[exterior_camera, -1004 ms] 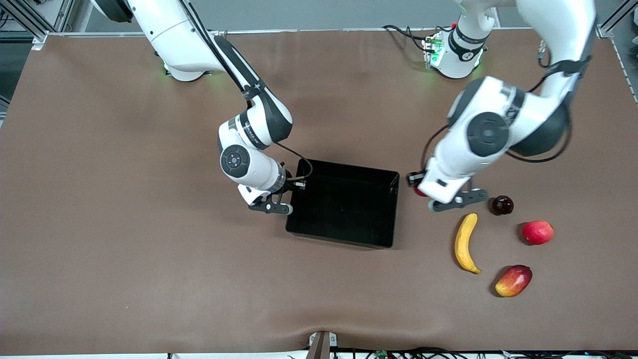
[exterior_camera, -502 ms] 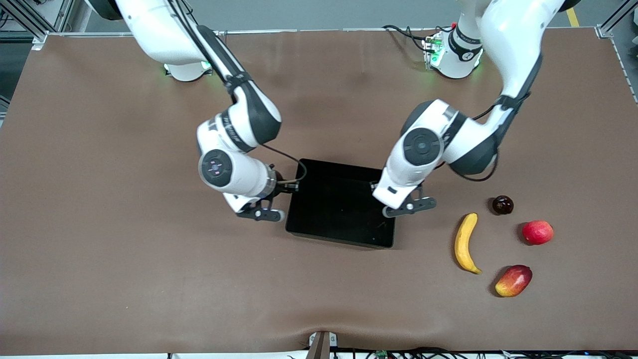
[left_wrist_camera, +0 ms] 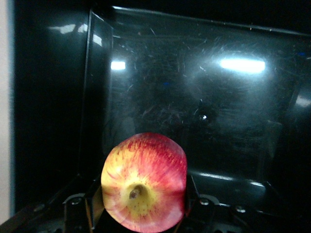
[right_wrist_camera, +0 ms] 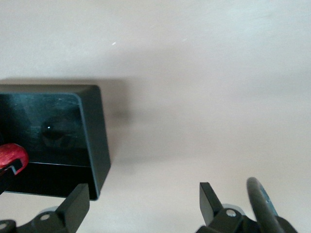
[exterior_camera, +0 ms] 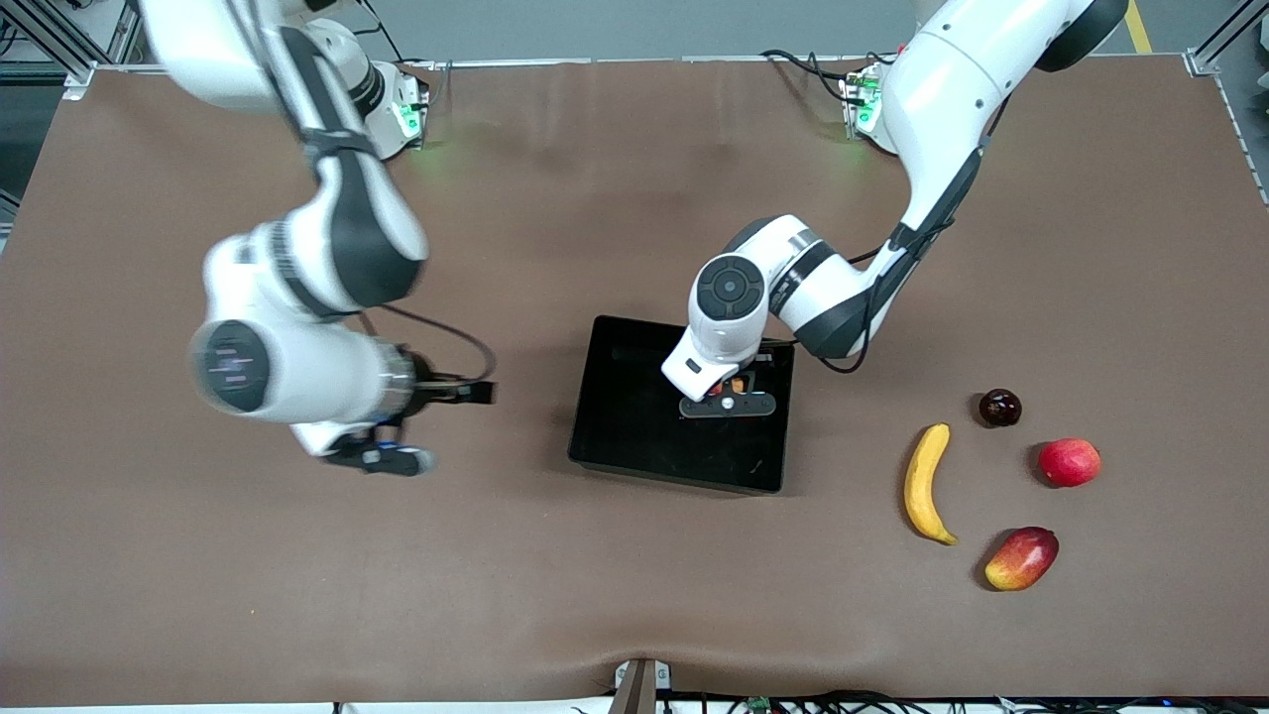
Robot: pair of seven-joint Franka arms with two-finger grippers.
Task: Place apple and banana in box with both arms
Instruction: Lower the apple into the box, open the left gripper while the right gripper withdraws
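While my right gripper (exterior_camera: 382, 458) has backed away from the box (exterior_camera: 634, 436) and spread its fingers, my left gripper (exterior_camera: 729, 402) has swung in over it.
Banana (exterior_camera: 924, 483) waits on the tabletop (exterior_camera: 634, 595) toward the left arm's end. The left gripper is clamped on the small red, yellow-streaked apple (left_wrist_camera: 144, 182); I judge release is next.

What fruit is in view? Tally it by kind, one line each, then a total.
Small round red apple with yellow streaks: 1
Curved yellow banana: 1
Plain red-pink round fruit: 1
Oblong red-and-yellow mango-like fruit: 1
Small dark maroon round fruit: 1
Total: 5
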